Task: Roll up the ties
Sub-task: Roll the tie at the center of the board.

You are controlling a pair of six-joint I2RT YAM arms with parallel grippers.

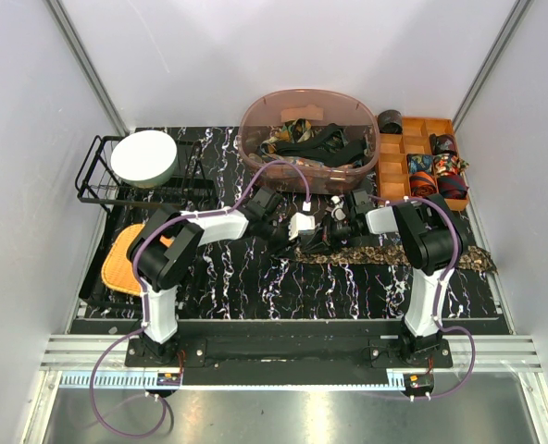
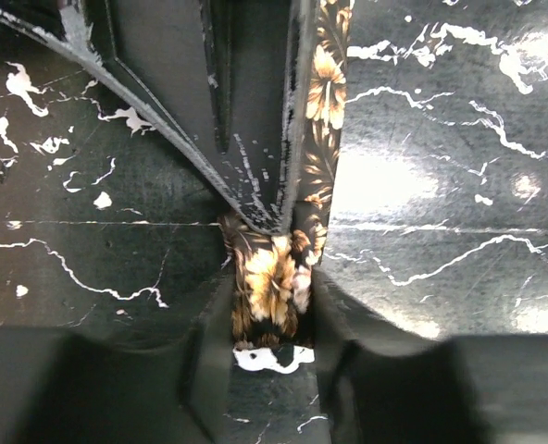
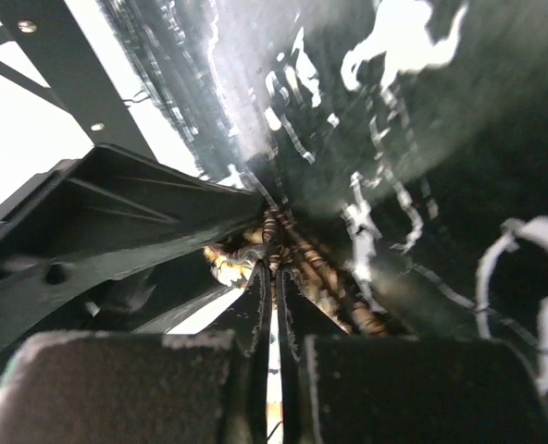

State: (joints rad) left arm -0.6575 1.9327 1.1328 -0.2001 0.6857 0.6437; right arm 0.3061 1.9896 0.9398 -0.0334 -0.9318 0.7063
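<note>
Black marble table (image 1: 255, 287): pink tub (image 1: 254, 148) at its far edge. Brown floral tie (image 1: 422, 254) lies flat just in front of the tub, running out to the tub's right; its rolled end sits in front of the tub's middle. Left gripper (image 2: 270, 305) grasps that rolled end, a finger against each side. Right gripper (image 3: 274, 277) clenched, tips at the roll; fabric pinched or not, cannot tell.

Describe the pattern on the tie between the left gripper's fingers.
The tie is dark brown with tan-and-cream flowers, and shows clearest in the left wrist view.
</note>
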